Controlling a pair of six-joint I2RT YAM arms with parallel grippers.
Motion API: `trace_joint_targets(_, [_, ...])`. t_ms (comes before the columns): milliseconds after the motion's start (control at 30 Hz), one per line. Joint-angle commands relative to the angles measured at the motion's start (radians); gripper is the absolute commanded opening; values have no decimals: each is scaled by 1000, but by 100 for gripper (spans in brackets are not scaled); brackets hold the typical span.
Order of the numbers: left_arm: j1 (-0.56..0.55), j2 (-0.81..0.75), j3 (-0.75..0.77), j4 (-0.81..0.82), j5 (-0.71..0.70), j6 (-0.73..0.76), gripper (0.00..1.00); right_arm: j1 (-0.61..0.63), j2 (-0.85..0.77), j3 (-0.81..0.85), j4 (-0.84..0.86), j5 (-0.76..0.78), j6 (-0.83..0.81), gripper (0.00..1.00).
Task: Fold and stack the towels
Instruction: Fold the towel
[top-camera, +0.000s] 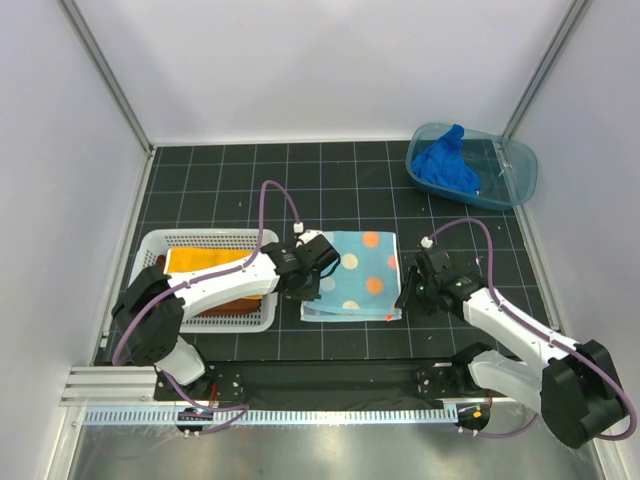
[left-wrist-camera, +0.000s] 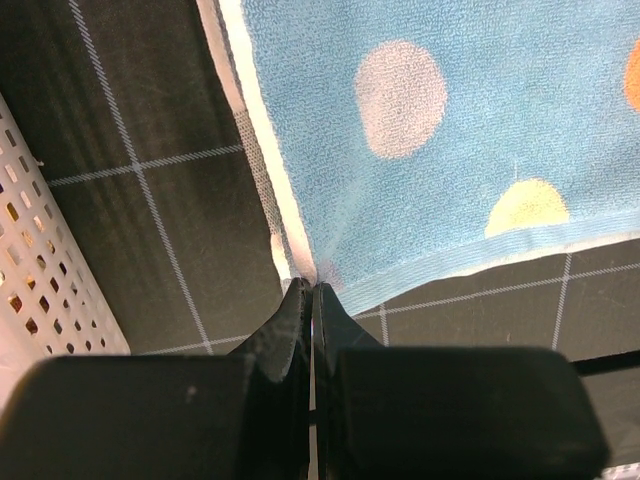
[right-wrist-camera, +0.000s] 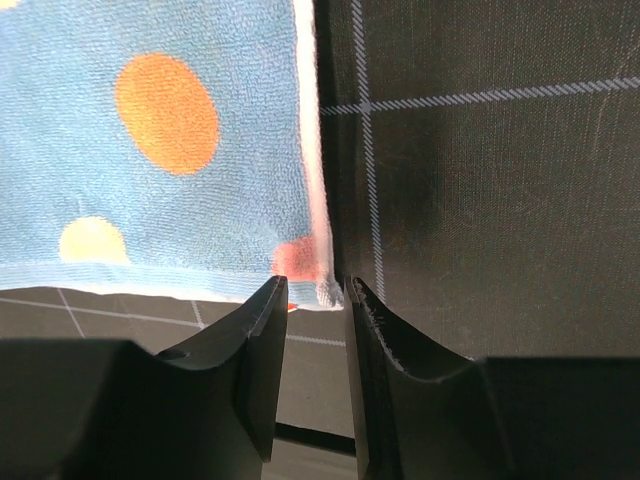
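Top external view: a light-blue terry towel with orange and yellow spots (top-camera: 360, 275) is seen lying flat in a folded rectangle on the tabletop (top-camera: 350, 190), near the middle of its near edge. Its near left corner is pinched by the left jaws, which are closed tight on it; in the left wrist view the cloth is drawn into small creases that run to the tips. The right jaws are parted, and nothing is held between them. They are set just short of the towel's near right corner, which lies flat on the tabletop in front of the gap. The two near corners appear to be taken so that the fold can be kept square, with one corner pinned while the other lies free.

A white perforated plastic basket (top-camera: 150, 250) is placed by the left edge of the tabletop, just beside the spotted towel. A folded yellow-orange towel (top-camera: 205, 258) is kept in it, with a rust-brown towel (top-camera: 238, 302) beside or under it; this seems to be where the stack is gathered. In the far right corner, a translucent blue plastic tub (top-camera: 525, 175) is found with a crumpled royal-blue towel (top-camera: 445, 165) in it, judged not yet folded.

The tabletop is covered in a black mat ruled with a white grid. It is enclosed by plain white walls (top-camera: 300, 60) set in metal posts.
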Motion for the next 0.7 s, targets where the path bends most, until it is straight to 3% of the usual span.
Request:
trace_joint_targets(0, [-5, 1, 30, 0, 1, 5, 0, 8, 11, -13, 52, 23, 16, 36])
trace_joint_targets(300, [-6, 5, 29, 6, 4, 4, 0, 11, 29, -33, 88, 23, 26, 36])
trace_joint_targets(433, [-8, 4, 29, 4, 4, 5, 0, 10, 11, -21, 66, 27, 24, 26])
trace_joint_targets(533, [-6, 2, 30, 4, 6, 5, 0, 11, -4, -6, 46, 27, 22, 12])
trace_joint_targets(667, [-6, -4, 32, 0, 3, 5, 0, 11, -35, 17, 12, 30, 18, 5])
